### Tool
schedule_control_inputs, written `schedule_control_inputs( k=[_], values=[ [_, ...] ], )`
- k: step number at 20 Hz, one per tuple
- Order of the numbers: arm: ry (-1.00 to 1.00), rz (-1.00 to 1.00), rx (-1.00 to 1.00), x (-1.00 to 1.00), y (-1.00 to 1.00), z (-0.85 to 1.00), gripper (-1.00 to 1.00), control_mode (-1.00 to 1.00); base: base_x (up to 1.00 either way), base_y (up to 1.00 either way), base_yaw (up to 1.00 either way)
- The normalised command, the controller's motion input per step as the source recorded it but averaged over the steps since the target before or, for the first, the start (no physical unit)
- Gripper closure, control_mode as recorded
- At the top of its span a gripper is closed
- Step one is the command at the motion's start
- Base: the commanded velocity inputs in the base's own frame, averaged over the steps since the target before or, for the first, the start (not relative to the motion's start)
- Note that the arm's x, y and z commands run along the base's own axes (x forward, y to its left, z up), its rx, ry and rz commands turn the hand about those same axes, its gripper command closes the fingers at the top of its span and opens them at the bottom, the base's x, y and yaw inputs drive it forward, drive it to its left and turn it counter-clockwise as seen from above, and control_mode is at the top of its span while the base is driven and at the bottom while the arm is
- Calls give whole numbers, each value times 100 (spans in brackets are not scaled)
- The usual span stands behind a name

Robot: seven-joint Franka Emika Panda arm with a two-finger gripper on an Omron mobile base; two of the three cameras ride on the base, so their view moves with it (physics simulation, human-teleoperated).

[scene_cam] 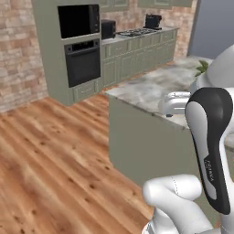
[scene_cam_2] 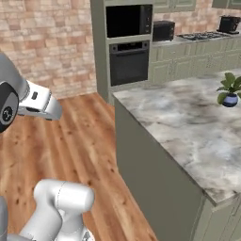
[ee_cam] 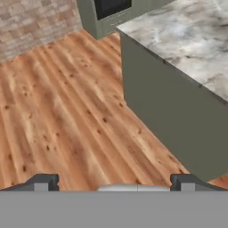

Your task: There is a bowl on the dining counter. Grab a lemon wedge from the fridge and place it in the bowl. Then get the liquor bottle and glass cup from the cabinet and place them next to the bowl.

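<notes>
The dining counter (scene_cam: pixel 151 87) is a long island with a veined marble top (scene_cam_2: pixel 188 122) and a sage-green side, and its near corner (ee_cam: pixel 178 40) lies ahead of the hand. My gripper (ee_cam: pixel 115 181) is open, its two dark fingertips (ee_cam: pixel 42 182) set wide apart with nothing between them. It hangs over the wooden floor, left of the island's end wall. The bowl, lemon wedge, fridge, liquor bottle and glass cup are out of view. Lower edges of sage-green wall cabinets (scene_cam: pixel 114 3) run above the back counter.
A small plant in a blue pot (scene_cam_2: pixel 229 96) stands on the island. A tall green unit with a microwave and black oven (scene_cam: pixel 82 61) stands by the brick wall. On the back counter (scene_cam: pixel 137 34) are a hob and black appliances. Bare wooden floor (scene_cam: pixel 50 155) lies to the left.
</notes>
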Motion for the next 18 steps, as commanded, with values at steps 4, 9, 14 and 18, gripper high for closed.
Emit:
schedule_control_inputs(
  k=[4, 9, 14, 18],
  values=[
    [0, 0, 0, 0, 0, 0, -100, 100, 92, 74, -22],
    [0, 0, 0, 0, 0, 0, -100, 100, 85, 71, -25],
    [0, 0, 0, 0, 0, 0, -100, 100, 84, 62, -30],
    [0, 0, 0, 0, 0, 0, -100, 100, 78, 54, -33]
  ],
)
